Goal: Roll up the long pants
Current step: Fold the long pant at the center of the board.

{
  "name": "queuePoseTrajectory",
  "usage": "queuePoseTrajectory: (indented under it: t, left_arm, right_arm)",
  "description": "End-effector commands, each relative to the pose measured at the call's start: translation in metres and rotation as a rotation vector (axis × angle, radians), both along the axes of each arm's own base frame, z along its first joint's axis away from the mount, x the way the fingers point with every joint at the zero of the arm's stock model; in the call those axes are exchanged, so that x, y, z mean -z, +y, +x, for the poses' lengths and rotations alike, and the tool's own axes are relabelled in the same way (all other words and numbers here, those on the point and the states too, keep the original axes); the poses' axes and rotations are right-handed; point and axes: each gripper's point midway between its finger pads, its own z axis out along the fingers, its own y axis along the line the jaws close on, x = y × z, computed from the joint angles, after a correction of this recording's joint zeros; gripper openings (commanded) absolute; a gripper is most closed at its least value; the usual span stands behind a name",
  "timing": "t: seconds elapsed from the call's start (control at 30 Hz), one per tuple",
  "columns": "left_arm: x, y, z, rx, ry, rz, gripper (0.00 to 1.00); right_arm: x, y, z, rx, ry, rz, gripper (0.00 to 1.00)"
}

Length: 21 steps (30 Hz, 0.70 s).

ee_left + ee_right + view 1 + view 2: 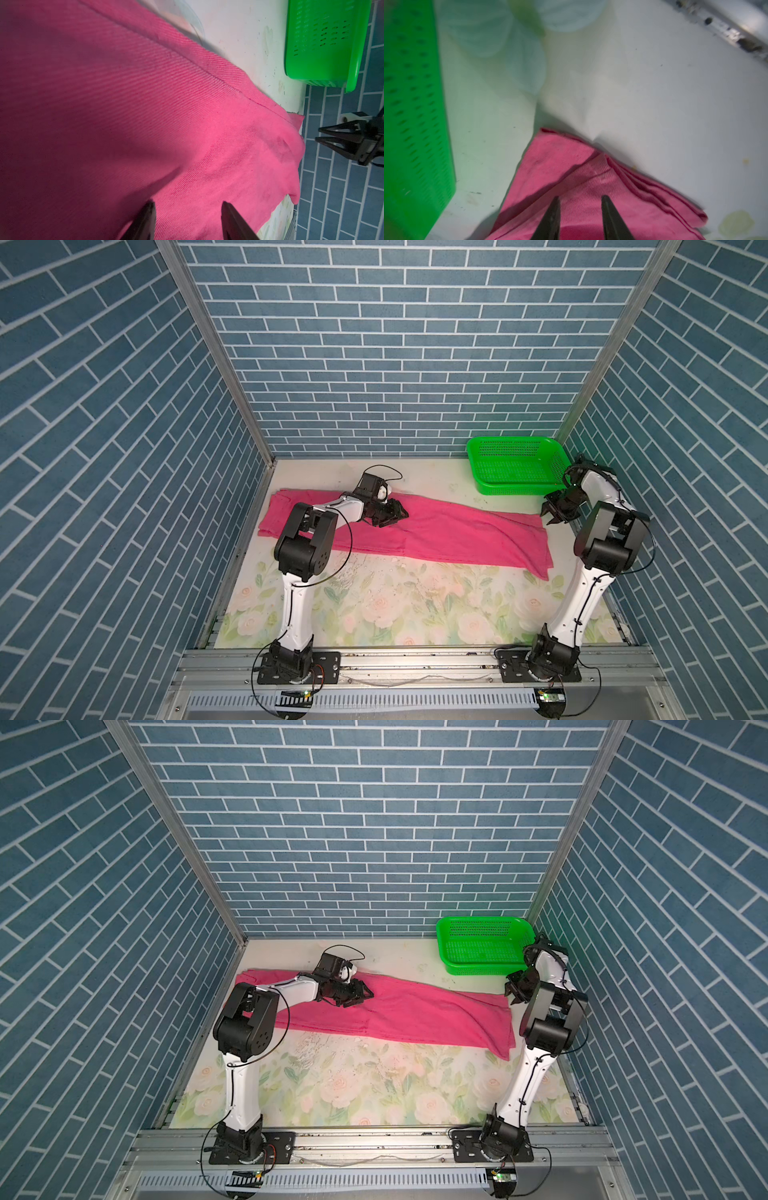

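Floral tabletop (374,605), unrolled long pants (436,531)

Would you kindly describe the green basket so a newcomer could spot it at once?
Follow the blue brick-patterned back wall down to the floral tabletop and look in its far corner on the robot's right. The green plastic mesh basket sits there, beyond one end of the bright magenta-pink cloth pants. It alone is rigid, perforated and green; the pants are soft, flat and far larger.
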Motion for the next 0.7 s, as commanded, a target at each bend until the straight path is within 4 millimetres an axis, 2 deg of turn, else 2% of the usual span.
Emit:
queuePoseTrajectory:
  t: [0.0, 0.33, 0.67]
  left_arm:
    - [0.031, 0.028, -0.011, -0.042, 0.071, 0.091, 0.55]
    - [0.035, 0.034, -0.014, -0.04, 0.076, 0.101, 0.55]
    - [0.037, 0.037, -0.017, -0.038, 0.085, 0.104, 0.55]
  right_arm:
    - [0.001, 0.006, -0.002, 0.063, 0.001, 0.043, 0.34]
    - [0.009, 0.007, -0.018, 0.078, 0.031, 0.017, 0.32]
    - [0.021, -0.001, -0.009, 0.098, 0.017, -0.019, 0.29]
